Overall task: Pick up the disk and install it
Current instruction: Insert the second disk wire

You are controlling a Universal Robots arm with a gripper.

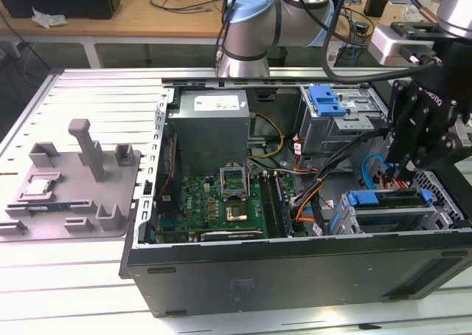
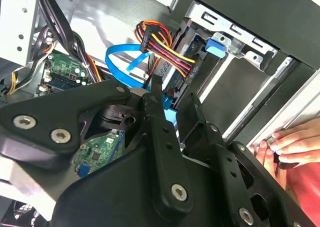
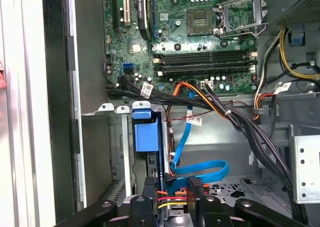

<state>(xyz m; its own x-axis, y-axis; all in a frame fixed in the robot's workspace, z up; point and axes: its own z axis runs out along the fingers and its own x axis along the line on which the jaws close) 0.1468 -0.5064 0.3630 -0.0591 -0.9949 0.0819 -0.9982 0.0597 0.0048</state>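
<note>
The disk [image 1: 385, 201] sits on edge in the lower drive bay at the exterior view's right end of the open computer case, its blue carrier handle [image 3: 146, 132] toward the case's front wall. The handle appears as a blue tab [image 2: 215, 47] in the second wrist view. My gripper [image 1: 403, 174] hovers just above the disk's cable end. Its two black fingers [image 3: 151, 187] stand apart, straddling the blue data plug and red-yellow power wires [image 2: 165, 49] at that end. The gripper is partly closed.
A person's hand [image 2: 290, 142] is off the case, beyond a strip of the table. The green motherboard [image 1: 221, 202], grey power supply [image 1: 210, 121] and an upper drive cage with a blue latch [image 1: 328, 99] occupy the case. A grey fixture [image 1: 74, 180] lies at the exterior view's left.
</note>
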